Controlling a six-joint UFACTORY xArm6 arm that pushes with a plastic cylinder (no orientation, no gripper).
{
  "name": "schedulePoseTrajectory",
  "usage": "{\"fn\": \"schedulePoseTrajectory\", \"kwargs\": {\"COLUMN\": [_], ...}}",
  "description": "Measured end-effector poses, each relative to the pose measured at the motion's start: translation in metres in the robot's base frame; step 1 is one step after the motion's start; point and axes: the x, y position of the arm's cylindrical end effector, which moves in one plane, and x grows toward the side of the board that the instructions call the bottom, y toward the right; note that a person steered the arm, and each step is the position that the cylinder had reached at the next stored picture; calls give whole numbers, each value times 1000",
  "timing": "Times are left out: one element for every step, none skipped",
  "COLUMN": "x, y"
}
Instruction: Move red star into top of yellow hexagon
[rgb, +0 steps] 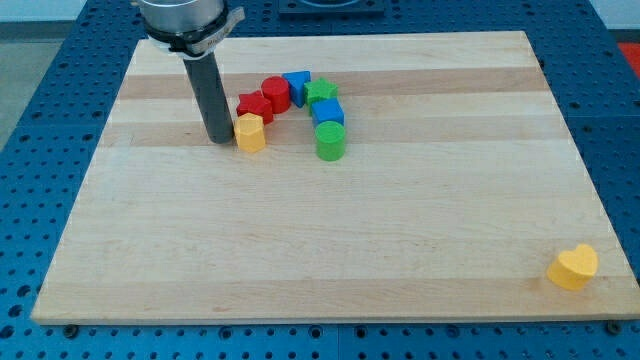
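Note:
The yellow hexagon (250, 131) lies on the wooden board (330, 230) in the upper left middle. The red star (254, 106) touches it from the view's top. My tip (220, 139) rests on the board just left of the yellow hexagon, touching or nearly touching its left side. The rod rises straight up from there to the arm at the view's top.
A red cylinder (277, 92), a blue block (297, 85), a green star (320, 94), a blue cube (327, 112) and a green cylinder (330, 141) form an arc to the right of the red star. A yellow heart (573, 267) lies near the bottom right corner.

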Motion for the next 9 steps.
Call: {"fn": "schedulePoseTrajectory", "kwargs": {"x": [0, -3, -16, -28, -28, -28, -28, -28, -32], "y": [-13, -18, -18, -18, -17, -15, -14, -16, -19]}}
